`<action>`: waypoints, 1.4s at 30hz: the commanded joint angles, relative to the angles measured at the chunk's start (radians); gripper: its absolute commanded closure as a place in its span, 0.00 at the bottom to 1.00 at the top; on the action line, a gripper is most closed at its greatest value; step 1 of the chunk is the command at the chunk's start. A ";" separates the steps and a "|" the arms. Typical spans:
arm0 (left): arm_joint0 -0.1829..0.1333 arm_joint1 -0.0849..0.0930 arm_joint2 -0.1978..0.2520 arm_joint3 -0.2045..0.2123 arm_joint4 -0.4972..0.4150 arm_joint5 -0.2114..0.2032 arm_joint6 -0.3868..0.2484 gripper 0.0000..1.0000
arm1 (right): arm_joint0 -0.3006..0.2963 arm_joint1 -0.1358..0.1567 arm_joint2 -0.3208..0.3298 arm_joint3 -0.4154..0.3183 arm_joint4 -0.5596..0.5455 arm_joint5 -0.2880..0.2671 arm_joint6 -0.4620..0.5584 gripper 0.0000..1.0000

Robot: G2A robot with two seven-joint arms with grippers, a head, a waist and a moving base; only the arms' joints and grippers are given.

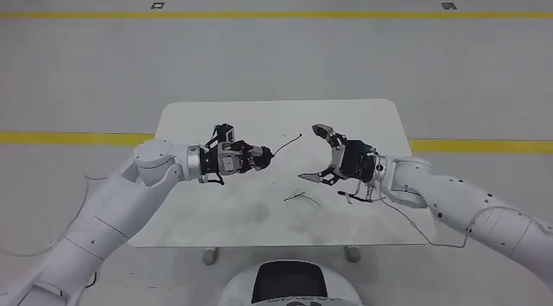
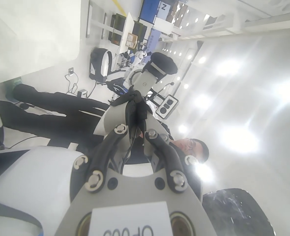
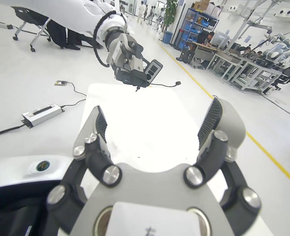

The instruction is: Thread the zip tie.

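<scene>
My left gripper (image 1: 265,156) is shut on a black zip tie (image 1: 288,143) above the middle of the white table (image 1: 259,116). The tie sticks out toward the far right, with its head end free (image 3: 178,83). In the right wrist view the left gripper (image 3: 135,81) hangs over the table's far end with the tie (image 3: 164,84) level. In its own view the left gripper's (image 2: 134,96) black fingers are pressed together. My right gripper (image 1: 318,154) stands open with nothing in it, facing the left one a short gap away; its ribbed pads (image 3: 100,124) are spread wide.
A second black zip tie (image 1: 301,194) lies on the table near the front, below the gap between the grippers. A thin wire (image 1: 359,195) hangs by the right wrist. A power brick (image 3: 41,114) and cables lie on the floor beyond the table.
</scene>
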 commanded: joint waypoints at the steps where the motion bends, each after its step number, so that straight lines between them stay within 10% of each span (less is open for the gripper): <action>1: 0.006 -0.001 -0.006 -0.007 -0.012 -0.008 0.005 1.00 | 0.016 0.000 -0.029 0.009 0.023 0.000 -0.031 0.00; 19: 0.025 -0.001 -0.021 -0.038 0.004 -0.019 0.023 1.00 | -0.007 -0.017 -0.051 -0.011 0.174 0.000 -0.045 0.00; 42: 0.101 0.009 -0.118 -0.101 0.020 -0.054 0.122 1.00 | 0.048 -0.040 -0.053 -0.038 0.602 0.000 0.264 0.00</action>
